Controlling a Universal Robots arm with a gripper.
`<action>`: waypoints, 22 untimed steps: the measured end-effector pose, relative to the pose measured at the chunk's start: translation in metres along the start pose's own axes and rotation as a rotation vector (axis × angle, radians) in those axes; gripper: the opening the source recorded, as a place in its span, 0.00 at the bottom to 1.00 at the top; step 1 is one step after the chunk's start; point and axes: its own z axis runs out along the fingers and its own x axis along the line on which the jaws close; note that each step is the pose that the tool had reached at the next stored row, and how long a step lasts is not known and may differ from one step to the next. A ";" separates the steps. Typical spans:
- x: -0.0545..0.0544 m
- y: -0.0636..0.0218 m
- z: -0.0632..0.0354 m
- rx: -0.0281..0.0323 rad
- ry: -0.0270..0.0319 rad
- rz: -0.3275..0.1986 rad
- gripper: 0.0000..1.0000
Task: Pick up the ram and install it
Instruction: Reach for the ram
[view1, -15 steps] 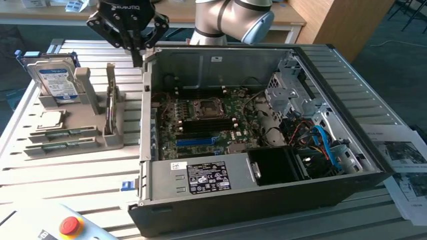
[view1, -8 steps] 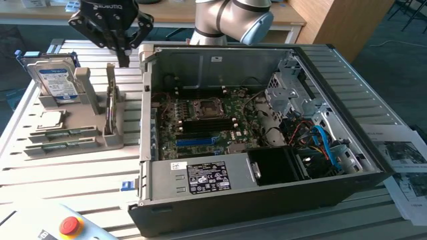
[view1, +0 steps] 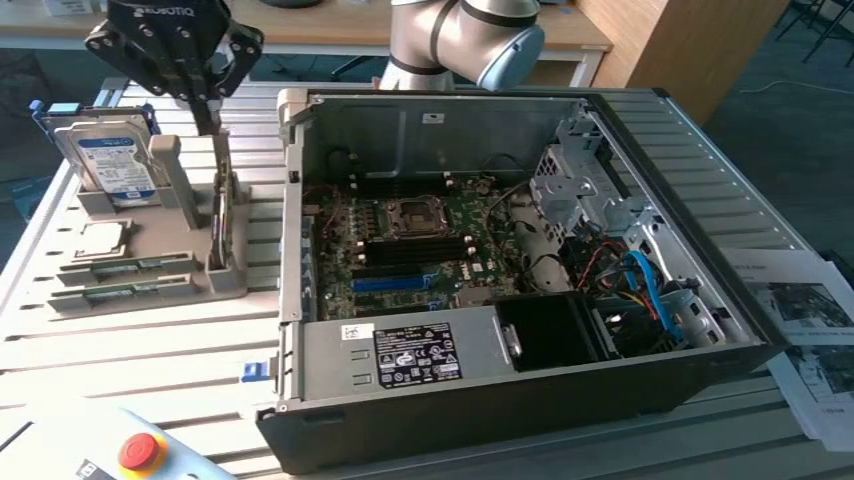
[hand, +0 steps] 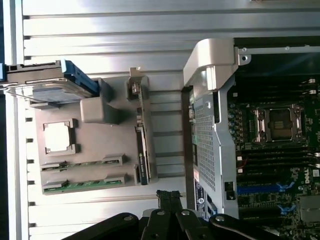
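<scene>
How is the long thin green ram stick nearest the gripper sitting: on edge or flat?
On edge: the green ram stick stands on its long side in the grey holder.

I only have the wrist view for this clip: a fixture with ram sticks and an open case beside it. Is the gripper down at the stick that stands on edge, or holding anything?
Observer: In the exterior view the gripper hangs above the fixture, by the expansion card standing on edge. It is shut and holds nothing.
Operator: Anything on the table around the case?
Observer: A red stop button sits near the corner of the case, at the exterior view's lower left.
Operator: And on the other side?
Observer: Some papers lie beside the case at the exterior view's right.
</scene>
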 end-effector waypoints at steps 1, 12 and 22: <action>0.004 -0.0003 -0.0001 0.0000 -0.0001 0.000 0.10; 0.049 -0.0037 -0.0013 0.0001 0.0001 0.000 0.10; 0.088 -0.0066 -0.0023 0.0001 0.0001 0.000 0.10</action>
